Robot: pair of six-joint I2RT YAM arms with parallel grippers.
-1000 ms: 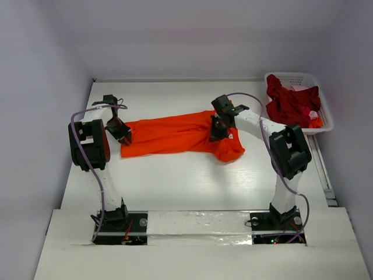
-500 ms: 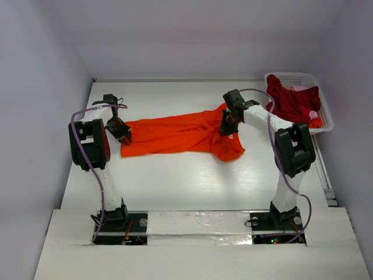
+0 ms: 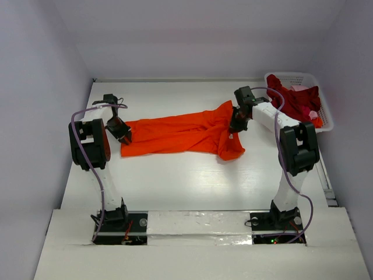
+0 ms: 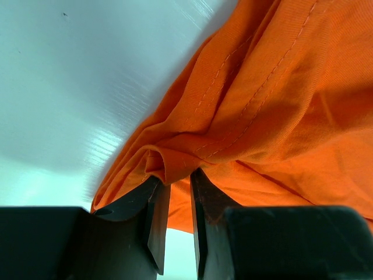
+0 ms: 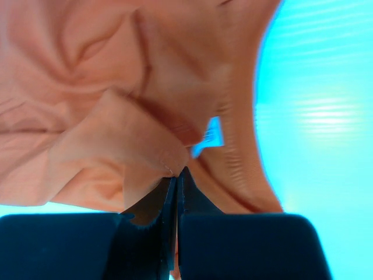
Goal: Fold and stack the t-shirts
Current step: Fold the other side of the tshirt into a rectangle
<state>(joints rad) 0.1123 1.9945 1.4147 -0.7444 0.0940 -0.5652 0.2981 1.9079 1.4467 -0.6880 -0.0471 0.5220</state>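
Note:
A bright orange t-shirt (image 3: 175,134) lies stretched across the middle of the white table (image 3: 192,181), rumpled at its right end. My left gripper (image 3: 123,137) is at the shirt's left edge, part open around a bunched fold of the orange cloth (image 4: 175,166). At the right end, my right gripper (image 3: 236,125) holds the cloth lifted off the table. In the right wrist view its jaws are pressed tight together on a pinch of fabric (image 5: 157,157), beside the small white neck tag (image 5: 213,134). Dark red t-shirts (image 3: 291,102) lie heaped in the basket.
A white lattice basket (image 3: 326,119) stands at the back right corner, close behind my right arm. Grey walls close in the table on the left, back and right. Both arm bases sit at the near edge.
My right gripper has moved right and toward the back, dragging a fold of the cloth with it. The left gripper has stayed put.

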